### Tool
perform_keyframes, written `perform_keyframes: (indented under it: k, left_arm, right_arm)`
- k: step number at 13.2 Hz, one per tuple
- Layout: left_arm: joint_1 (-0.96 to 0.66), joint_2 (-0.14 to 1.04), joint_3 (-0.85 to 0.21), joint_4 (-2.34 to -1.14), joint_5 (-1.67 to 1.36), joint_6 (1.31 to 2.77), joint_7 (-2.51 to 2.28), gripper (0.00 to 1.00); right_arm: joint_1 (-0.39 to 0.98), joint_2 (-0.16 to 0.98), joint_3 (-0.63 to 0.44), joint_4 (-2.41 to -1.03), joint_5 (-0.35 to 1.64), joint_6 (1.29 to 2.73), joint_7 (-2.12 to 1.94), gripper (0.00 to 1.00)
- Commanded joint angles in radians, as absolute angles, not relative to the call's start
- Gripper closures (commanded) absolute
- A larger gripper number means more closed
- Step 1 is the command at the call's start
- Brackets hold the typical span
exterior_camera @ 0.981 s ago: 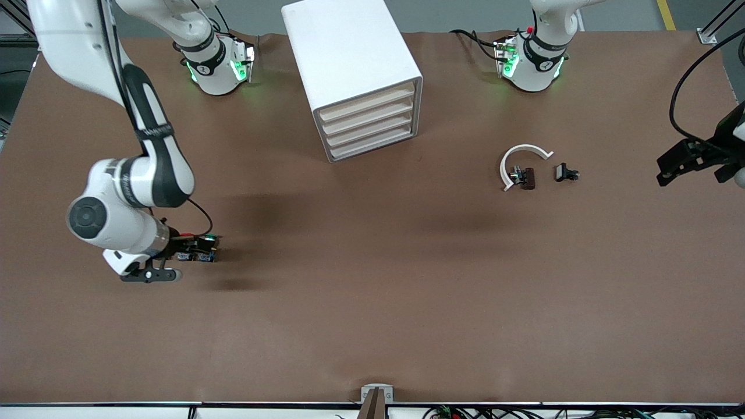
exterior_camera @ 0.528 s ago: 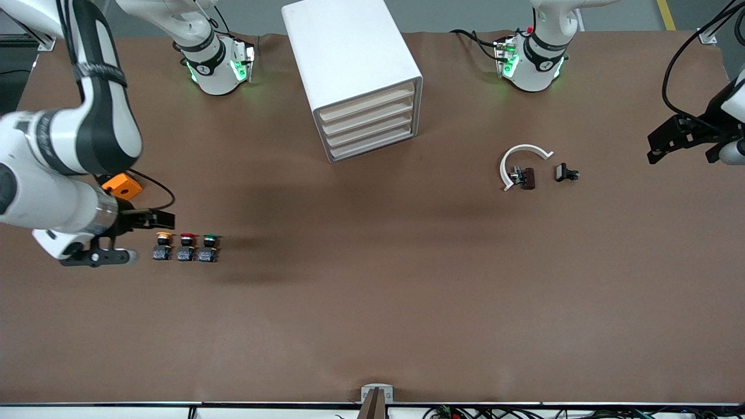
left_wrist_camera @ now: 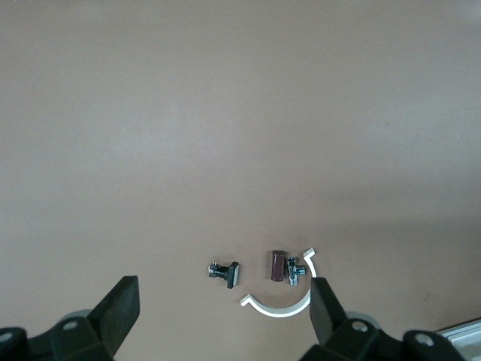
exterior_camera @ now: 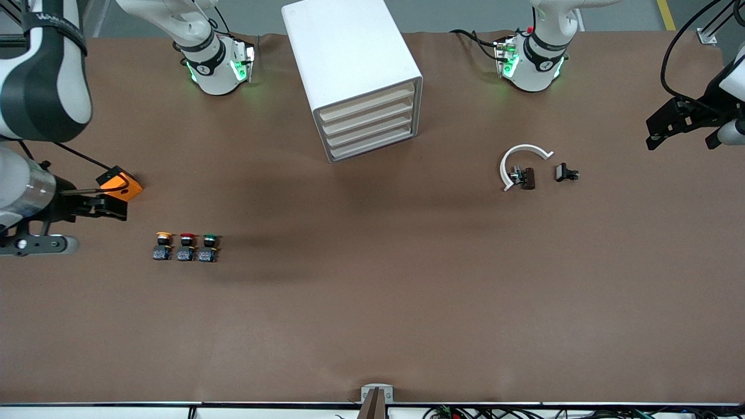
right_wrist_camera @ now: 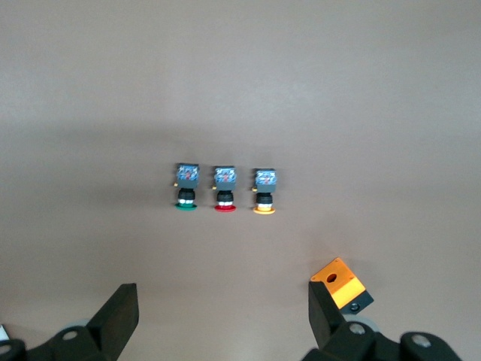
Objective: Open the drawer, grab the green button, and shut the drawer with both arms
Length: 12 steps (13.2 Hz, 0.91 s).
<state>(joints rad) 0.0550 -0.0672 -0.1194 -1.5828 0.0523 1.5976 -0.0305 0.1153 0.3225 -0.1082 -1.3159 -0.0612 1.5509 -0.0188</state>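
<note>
The green-capped button [exterior_camera: 210, 247] stands on the table at the end of a row, beside a red-capped button [exterior_camera: 186, 247] and a yellow-capped one [exterior_camera: 163, 245]. It also shows in the right wrist view [right_wrist_camera: 186, 192]. My right gripper [exterior_camera: 99, 228] is open and empty, up in the air over the table near the right arm's end, apart from the row; its jaws stand wide in the right wrist view [right_wrist_camera: 222, 316]. The white cabinet [exterior_camera: 349, 70] stands between the arm bases. Its third drawer [exterior_camera: 372, 132] is shut, like the others. My left gripper [exterior_camera: 678, 144] is open and empty, raised [left_wrist_camera: 225, 316].
An orange box [exterior_camera: 119, 183] with a round hole lies beside my right gripper [right_wrist_camera: 342, 282]. A white curved piece [exterior_camera: 524, 152], a brown part [exterior_camera: 528, 178] and a small black part [exterior_camera: 564, 172] lie toward the left arm's end, all in the left wrist view too.
My right gripper has drawn up and away from the row of buttons toward the table's end, uncovering the buttons and the orange box. My left gripper has risen slightly.
</note>
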Motion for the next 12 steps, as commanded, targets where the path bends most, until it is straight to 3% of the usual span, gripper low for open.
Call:
perform_keyframes:
  k: [1, 5, 12]
  left_arm:
    - [0.051, -0.086, -0.112, -1.603, 0.034, 1.594, -0.02, 0.0]
    - [0.049, -0.097, -0.136, -1.643, 0.034, 1.594, -0.021, 0.0]
    - [0.048, -0.107, -0.144, -1.669, 0.035, 1.591, -0.025, 0.0]
  right_arm:
    - [0.1, 0.306, -0.086, -1.258, -0.071, 1.461, -0.018, 0.0]
    - [-0.012, 0.204, -0.089, -1.307, 0.078, 1.382, -0.049, 0.0]
    - [-0.066, -0.011, -0.087, -1.497, 0.058, 1.407, -0.14, 0.0]
